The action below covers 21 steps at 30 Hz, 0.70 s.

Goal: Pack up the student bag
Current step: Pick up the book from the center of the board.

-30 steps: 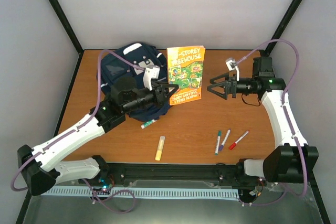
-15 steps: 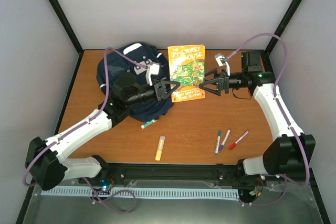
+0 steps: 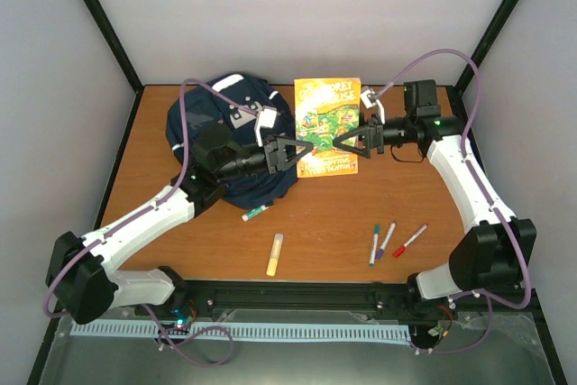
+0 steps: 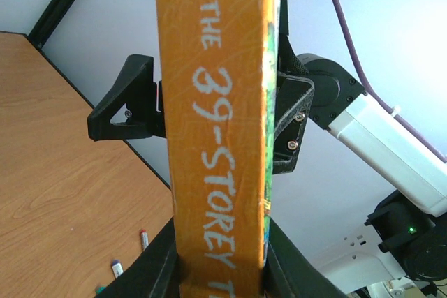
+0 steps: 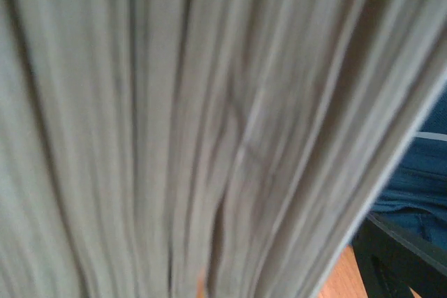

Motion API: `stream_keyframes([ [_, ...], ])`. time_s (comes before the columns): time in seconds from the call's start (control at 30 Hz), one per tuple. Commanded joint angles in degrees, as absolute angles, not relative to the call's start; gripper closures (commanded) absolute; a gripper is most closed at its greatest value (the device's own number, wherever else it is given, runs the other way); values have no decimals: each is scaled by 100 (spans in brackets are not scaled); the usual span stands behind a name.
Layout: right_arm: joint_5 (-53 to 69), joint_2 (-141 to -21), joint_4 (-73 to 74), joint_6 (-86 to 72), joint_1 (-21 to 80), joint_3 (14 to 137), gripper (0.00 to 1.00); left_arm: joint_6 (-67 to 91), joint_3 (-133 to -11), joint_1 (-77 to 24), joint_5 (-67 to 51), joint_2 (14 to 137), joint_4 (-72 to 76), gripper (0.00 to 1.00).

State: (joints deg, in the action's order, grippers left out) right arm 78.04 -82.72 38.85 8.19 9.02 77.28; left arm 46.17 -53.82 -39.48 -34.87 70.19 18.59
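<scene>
Student bag (image 3: 206, 122) sags at ten o'clock: soft, floppy, probably light; take it by rim or strap. Left gripper (image 3: 302, 151) pinches the orange book (image 3: 326, 105) by its spine; right gripper (image 3: 343, 140) gapes, straddling its pages.

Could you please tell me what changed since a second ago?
The right gripper swung left; its open jaws straddle the orange paperback book, still clamped by the left gripper and shifted slightly right. The navy fabric backpack, markers and yellow glue stick stayed put.

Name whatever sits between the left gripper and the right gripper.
The orange paperback book: the left gripper clamps its spine, and the open right gripper faces its page edge. The top view shows it.
</scene>
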Motion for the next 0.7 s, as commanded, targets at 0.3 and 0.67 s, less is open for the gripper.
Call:
stream_keyframes([
  [0.3,8898,-8436,5285,2168,861,8322,1,4244,-5832,-3924,-3475,6908,1720,99],
  [0.67,9033,-8037,4917,1433,870,8350,37,4153,-5774,-3898,-2122,7187,776,99],
])
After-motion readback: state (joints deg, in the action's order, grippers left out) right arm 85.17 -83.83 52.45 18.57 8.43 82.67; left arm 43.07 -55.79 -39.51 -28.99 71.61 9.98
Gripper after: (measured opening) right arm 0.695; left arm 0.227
